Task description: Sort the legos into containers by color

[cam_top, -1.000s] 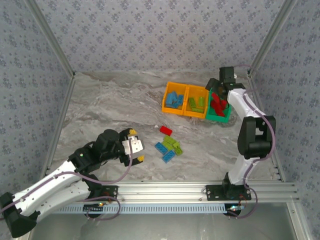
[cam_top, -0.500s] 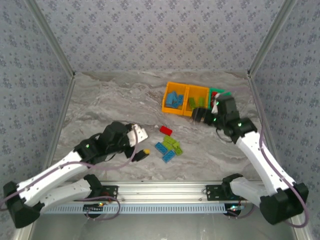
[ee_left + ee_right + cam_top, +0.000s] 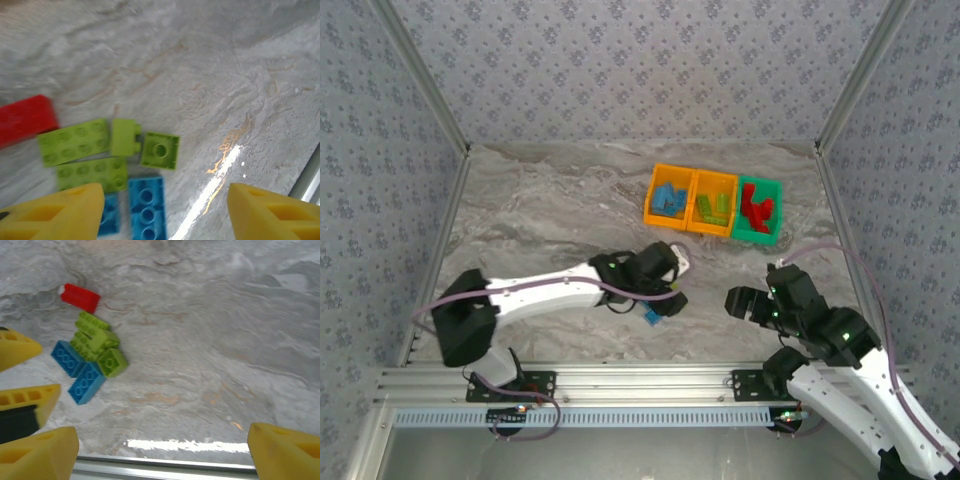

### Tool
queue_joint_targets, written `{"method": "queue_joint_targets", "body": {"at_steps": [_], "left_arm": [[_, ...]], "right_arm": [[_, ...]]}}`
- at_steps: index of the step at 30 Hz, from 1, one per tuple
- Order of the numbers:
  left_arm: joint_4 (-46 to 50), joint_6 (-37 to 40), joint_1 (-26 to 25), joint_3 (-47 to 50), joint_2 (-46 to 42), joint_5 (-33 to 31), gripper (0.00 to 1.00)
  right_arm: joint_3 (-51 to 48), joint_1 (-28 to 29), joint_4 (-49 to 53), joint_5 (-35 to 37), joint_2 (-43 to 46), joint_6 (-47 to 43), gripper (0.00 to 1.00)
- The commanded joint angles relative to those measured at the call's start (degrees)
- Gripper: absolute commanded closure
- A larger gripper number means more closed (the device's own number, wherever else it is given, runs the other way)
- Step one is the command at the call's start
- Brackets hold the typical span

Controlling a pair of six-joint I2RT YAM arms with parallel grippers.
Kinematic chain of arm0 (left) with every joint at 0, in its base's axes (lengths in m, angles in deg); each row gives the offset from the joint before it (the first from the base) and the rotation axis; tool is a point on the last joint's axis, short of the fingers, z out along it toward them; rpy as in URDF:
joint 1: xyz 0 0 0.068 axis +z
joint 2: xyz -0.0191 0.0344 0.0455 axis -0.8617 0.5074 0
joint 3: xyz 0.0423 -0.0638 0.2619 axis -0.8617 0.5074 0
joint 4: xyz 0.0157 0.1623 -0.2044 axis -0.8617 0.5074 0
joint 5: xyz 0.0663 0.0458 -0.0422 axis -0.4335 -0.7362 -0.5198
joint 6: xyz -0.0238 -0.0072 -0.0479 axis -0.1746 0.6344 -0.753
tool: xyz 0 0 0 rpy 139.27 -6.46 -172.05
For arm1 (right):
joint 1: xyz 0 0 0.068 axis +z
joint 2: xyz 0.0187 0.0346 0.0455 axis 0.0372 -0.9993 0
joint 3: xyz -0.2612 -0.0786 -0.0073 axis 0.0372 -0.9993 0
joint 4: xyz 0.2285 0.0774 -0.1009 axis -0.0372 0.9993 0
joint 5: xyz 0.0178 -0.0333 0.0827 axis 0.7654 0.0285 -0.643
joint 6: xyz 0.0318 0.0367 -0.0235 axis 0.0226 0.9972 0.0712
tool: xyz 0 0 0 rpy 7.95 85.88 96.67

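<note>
- Top external view: the containers [image 3: 692, 200] are seen joined in a row toward the back of the tabletop [image 3: 540, 200], right of centre.
- Blue bricks are kept in the left orange bin [image 3: 665, 225], lime green ones in the middle orange bin [image 3: 710, 230], and red ones in the green bin [image 3: 756, 238].
- The loose legos [image 3: 92, 347] are gathered in one small cluster nearer the front, well apart from the bins.
- In the left wrist view a red brick [image 3: 25, 120], two lime green plates [image 3: 74, 141], a small lime brick [image 3: 124, 136], a square lime brick [image 3: 160, 150] and two blue bricks [image 3: 146, 207] are seen lying close together.
- The left gripper [image 3: 164, 210] is partly open just above this cluster, and nothing is grasped.
- The right gripper [image 3: 162, 445] is also released and empty; it is held to the right of the cluster, near the front edge.
</note>
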Motion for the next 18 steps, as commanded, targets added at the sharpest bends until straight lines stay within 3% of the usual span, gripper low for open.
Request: {"method": "queue_joint_targets", "body": {"at_steps": [1,8,18], "left_arm": [[-0.94,-2.97,-1.85,-3.05,4.06,-2.05,0.40],[-3.14,-2.60,-2.49,-5.07,11.05,-5.48,0.48],[-1.08,-0.20,-2.42,-7.34,16.30,-10.70,0.48]], "right_arm": [[0.22,0.11,6.85,3.51,0.52,2.33,0.10],[-1.15,0.06,3.49,2.59,0.33,2.51,0.10],[-1.37,-0.20,1.14,2.50,-0.19,2.51,0.10]]}}
